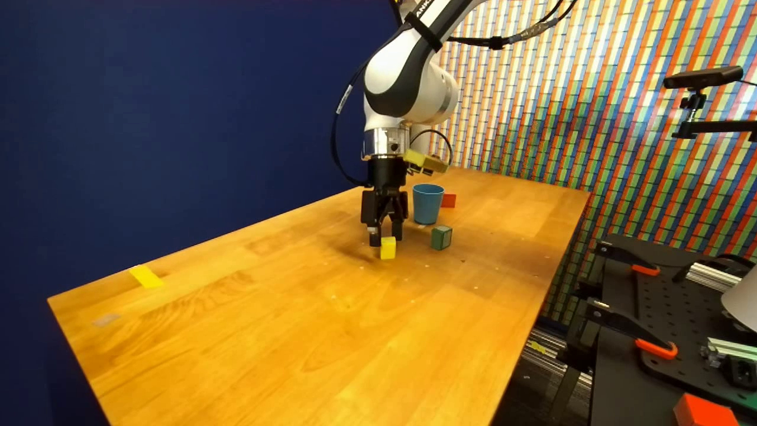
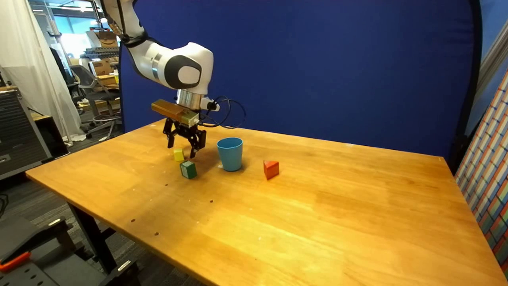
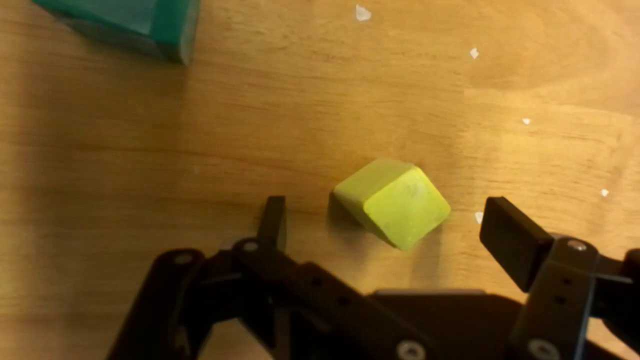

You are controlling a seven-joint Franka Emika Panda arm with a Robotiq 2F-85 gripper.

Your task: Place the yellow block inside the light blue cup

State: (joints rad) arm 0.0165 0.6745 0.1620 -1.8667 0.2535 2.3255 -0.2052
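The yellow block [image 1: 388, 248] sits on the wooden table in both exterior views [image 2: 179, 155]. In the wrist view the yellow block [image 3: 395, 205] lies turned at an angle to the fingers, just ahead of them and roughly between their lines. My gripper [image 1: 385, 235] points down, low over the table beside the block, also in an exterior view [image 2: 182, 150]. In the wrist view the gripper [image 3: 385, 217] is open, with a gap on each side of the block. The light blue cup [image 1: 427, 205] stands upright near the gripper [image 2: 230, 155]; it is out of the wrist view.
A green block [image 1: 441, 237] lies near the yellow block, off to one side; its corner shows in the wrist view [image 3: 135, 20]. A red block [image 2: 271, 169] lies beyond the cup. A yellow tape strip [image 1: 145, 276] is near the table's edge.
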